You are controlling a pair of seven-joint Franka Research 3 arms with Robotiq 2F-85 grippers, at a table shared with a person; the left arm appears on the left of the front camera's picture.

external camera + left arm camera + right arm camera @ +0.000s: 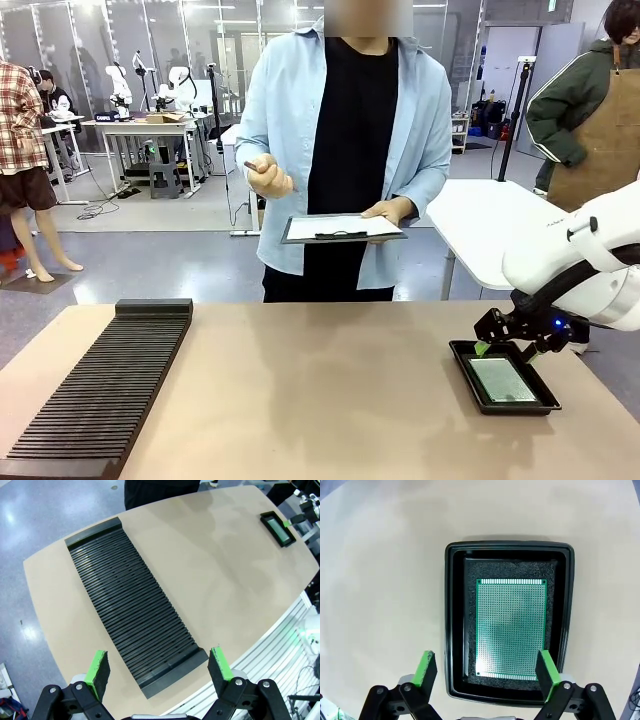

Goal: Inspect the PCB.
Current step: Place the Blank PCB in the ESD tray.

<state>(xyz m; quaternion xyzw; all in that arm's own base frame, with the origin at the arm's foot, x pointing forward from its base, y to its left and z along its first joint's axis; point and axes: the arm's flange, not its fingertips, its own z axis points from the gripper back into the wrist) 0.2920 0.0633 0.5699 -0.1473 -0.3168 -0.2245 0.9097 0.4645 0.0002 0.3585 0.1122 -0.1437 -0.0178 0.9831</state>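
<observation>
The PCB [511, 627], a green board with a fine dotted grid, lies flat on dark foam inside a shallow black tray [454, 620]. My right gripper [485, 671] hovers open just above the tray's near end, one finger outside the rim and one over it, nothing between them. From the front, that gripper [503, 345] hangs over the far end of the tray [462, 362] holding the PCB [503, 380], at the table's right. My left gripper [159, 669] stands open high above the table's left part, holding nothing.
A long black slotted rack [100, 390] [130, 610] covers the table's left side, also below my left gripper. A person stands across the table holding a clipboard [343, 228] and a pen [252, 167]. Bare tabletop [320, 390] lies between rack and tray.
</observation>
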